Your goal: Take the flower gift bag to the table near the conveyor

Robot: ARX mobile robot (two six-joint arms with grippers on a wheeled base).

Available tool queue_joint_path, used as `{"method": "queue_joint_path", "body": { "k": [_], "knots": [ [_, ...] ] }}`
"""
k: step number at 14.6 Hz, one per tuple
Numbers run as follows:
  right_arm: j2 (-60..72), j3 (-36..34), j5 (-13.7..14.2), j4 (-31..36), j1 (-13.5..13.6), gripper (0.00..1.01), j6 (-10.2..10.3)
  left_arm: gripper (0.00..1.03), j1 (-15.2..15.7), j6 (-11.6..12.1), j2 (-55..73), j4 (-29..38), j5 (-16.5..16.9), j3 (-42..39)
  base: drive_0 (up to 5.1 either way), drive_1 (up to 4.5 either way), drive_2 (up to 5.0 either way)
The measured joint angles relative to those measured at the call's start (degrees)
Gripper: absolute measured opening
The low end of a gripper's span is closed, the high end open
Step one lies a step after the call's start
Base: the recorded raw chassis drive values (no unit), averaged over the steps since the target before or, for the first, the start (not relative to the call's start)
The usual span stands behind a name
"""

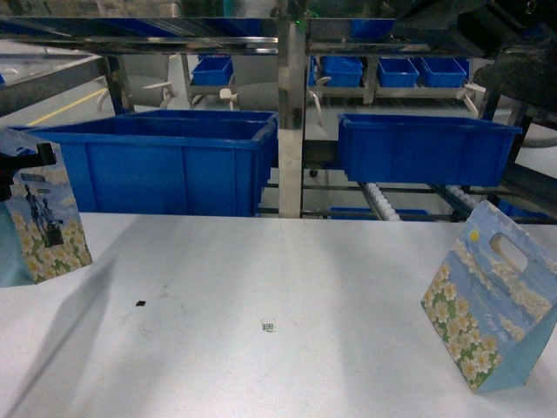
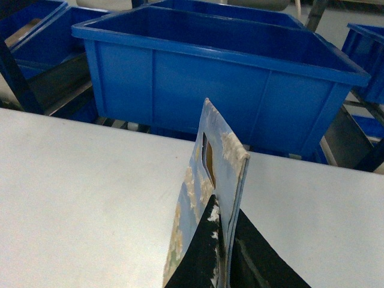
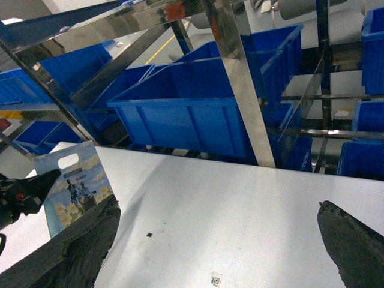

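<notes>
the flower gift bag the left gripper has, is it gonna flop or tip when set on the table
Probably light and thin: in the left wrist view the gift bag shows a narrow paper edge pinched between the gripper's fingers. It may tip easily; the other bag on the table stands tilted on a narrow base.

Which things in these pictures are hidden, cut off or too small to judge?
- Head view: the held gift bag is cut by the left edge; the left gripper beyond it hardly shows.
- Head view: the print on the square marker on the table is too small to read.
- Head view: the standing gift bag hides its own inside.
- Right wrist view: the right gripper fingers show, apart, holding nothing.
- Left wrist view: the bag's bottom is cut off.
</notes>
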Motion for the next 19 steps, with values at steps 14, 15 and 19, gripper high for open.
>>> {"method": "queue_joint_path", "body": {
  "k": [14, 15, 19],
  "knots": [
    [0.0, 0.0, 0.0, 0.1, 0.0, 0.98, 0.0, 0.02, 1.3, 2.1, 7.2, 5.2, 3.7, 3.2, 0.0, 0.0, 0.0],
    [0.0, 0.0, 0.0, 0.0, 0.0, 0.98, 0.0, 0.02, 1.2, 2.1, 7.2, 5.2, 3.9, 3.2, 0.0, 0.0, 0.0],
    [0.0, 0.0, 0.0, 0.0, 0.0, 0.98, 0.0, 0.02, 1.1, 2.2, 7.2, 5.2, 3.8, 3.2, 0.0, 0.0, 0.0]
  ]
}}
